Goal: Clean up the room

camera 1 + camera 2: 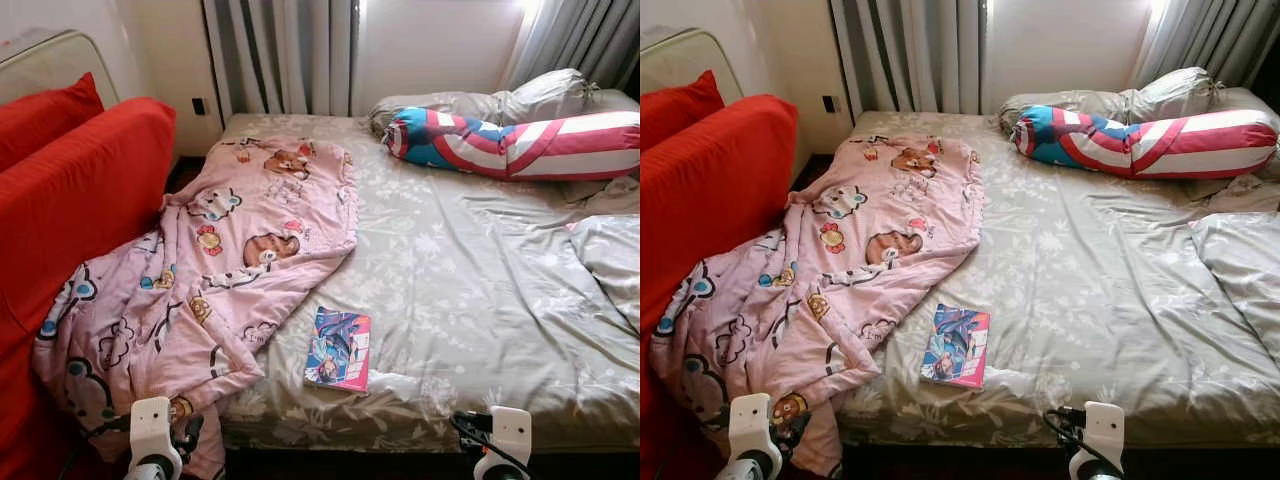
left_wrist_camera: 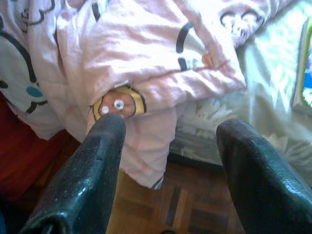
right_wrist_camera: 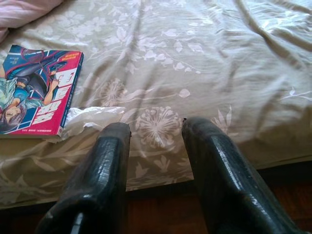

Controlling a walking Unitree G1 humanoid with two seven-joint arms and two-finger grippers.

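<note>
Robot faced the messy bed.
The book (image 1: 338, 349) lay left of the right gripper (image 3: 155, 127), nearer it; both grippers gaped empty.

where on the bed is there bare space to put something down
The widest bare sheet lies between the pink blanket and the rumpled grey cover, below the striped bolster. Crowded: the blanket's side and the head end; the book sits near the front edge.

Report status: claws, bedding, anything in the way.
Left claw open, empty, low by the pink blanket hanging off the bed's edge. Right claw open, empty, at the bed edge. Comic book on the sheet.
</note>
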